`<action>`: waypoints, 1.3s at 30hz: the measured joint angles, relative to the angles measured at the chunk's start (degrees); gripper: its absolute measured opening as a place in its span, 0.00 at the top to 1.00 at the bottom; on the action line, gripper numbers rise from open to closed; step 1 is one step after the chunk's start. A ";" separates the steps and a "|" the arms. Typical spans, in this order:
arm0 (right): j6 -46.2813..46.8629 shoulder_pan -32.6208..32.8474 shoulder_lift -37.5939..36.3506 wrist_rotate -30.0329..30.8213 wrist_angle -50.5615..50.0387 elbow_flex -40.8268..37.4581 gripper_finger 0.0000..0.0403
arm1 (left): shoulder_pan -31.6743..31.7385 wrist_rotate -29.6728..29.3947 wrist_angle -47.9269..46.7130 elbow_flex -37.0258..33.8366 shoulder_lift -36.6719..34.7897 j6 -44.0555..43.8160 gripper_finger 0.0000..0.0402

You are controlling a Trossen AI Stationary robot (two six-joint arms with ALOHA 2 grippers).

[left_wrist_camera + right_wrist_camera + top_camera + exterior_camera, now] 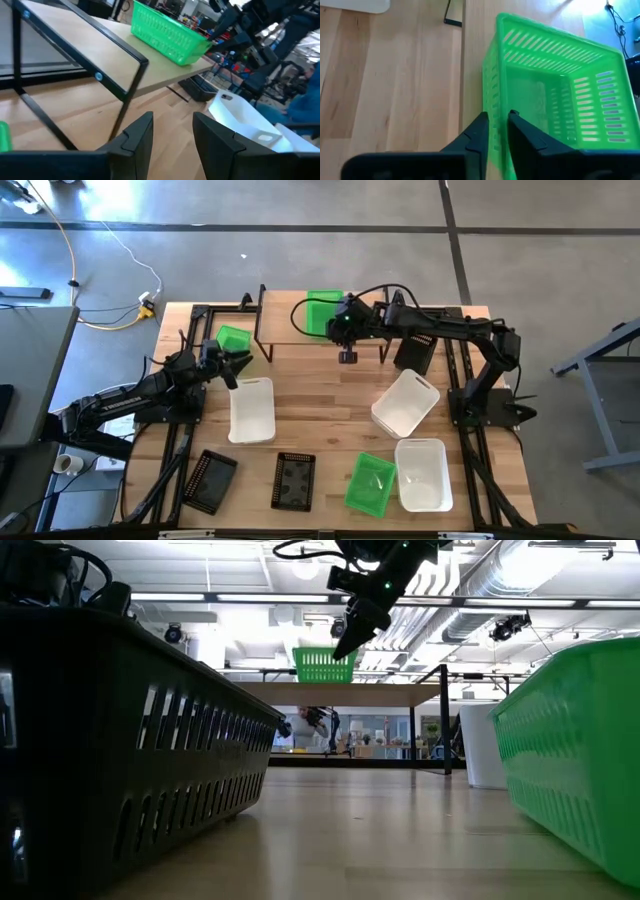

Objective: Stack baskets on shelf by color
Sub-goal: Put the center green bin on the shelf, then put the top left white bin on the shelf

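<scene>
While the right tool sits at the near wall of the green basket on the shelf, its fingers are starting to part around that wall, one inside, one outside. The basket rests on the shelf's plank top, about mid-shelf toward its right half, nothing under it and nothing stacked in it. The step looks like placement, near done. To do it well: make sure the base is flat on the plank, not hanging over the shelf's front edge, then part the fingers further and lift straight up so the thin wall isn't dragged and the basket doesn't slide.

The left tool hovers just off the shelf's left front corner, fingers apart, holding nothing. A second green basket lies on the worktop beside the shelf's left leg, close to that tool; likely the next pick. Take it by one long wall and nest it square into the one on the shelf.

A third green basket is well in front of the shelf, with three white baskets and two black baskets I can see spread there too. Leave room on the shelf either side of the green one for the white and black piles. Risk: perforated walls flex and snag when nesting.
</scene>
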 joint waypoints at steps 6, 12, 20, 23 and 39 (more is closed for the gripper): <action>0.02 1.19 0.00 1.07 0.03 0.00 0.81 | -0.01 1.58 1.64 0.00 0.00 -2.79 0.68; 2.43 2.65 -0.04 5.16 0.06 0.00 0.81 | -0.02 1.91 2.79 0.47 0.00 -5.72 0.68; 5.87 2.85 -0.46 7.30 0.92 0.00 0.81 | -0.02 2.86 2.26 6.83 0.00 -0.49 0.68; 7.36 2.94 -1.54 7.32 1.36 0.00 0.81 | -0.02 2.86 -0.80 10.57 0.24 2.71 0.68; 18.47 8.04 -6.51 8.05 1.39 0.04 0.81 | -0.07 5.76 -29.44 38.48 17.11 17.50 0.68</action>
